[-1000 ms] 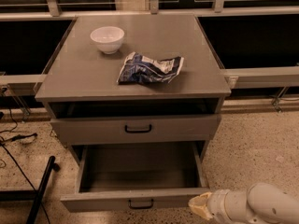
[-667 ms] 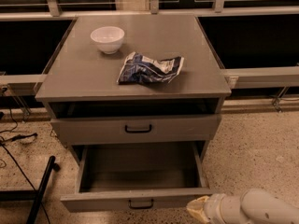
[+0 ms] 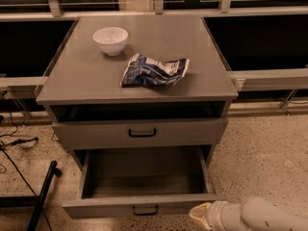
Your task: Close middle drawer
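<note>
The middle drawer (image 3: 144, 207) is pulled far out of the grey cabinet, and its deep box is empty. Its low front panel carries a small black bar handle (image 3: 145, 210) at the centre. The upper drawer (image 3: 139, 133), with a taller front and a black handle, sits above it, nearly flush with the cabinet. The lowest drawer is out of view. My gripper (image 3: 198, 214) comes in from the bottom right on a white arm (image 3: 255, 217). Its yellowish tip is just below and in front of the right end of the middle drawer's front panel.
A white bowl (image 3: 110, 40) and a crumpled blue chip bag (image 3: 154, 70) lie on the cabinet top (image 3: 192, 37). A black pole (image 3: 42, 196) and cables (image 3: 14, 143) lie on the speckled floor at the left. A railing (image 3: 269, 78) runs behind the cabinet.
My gripper and arm have moved left along the bottom edge, closer to the right end of the middle drawer's front. The drawer has not moved.
</note>
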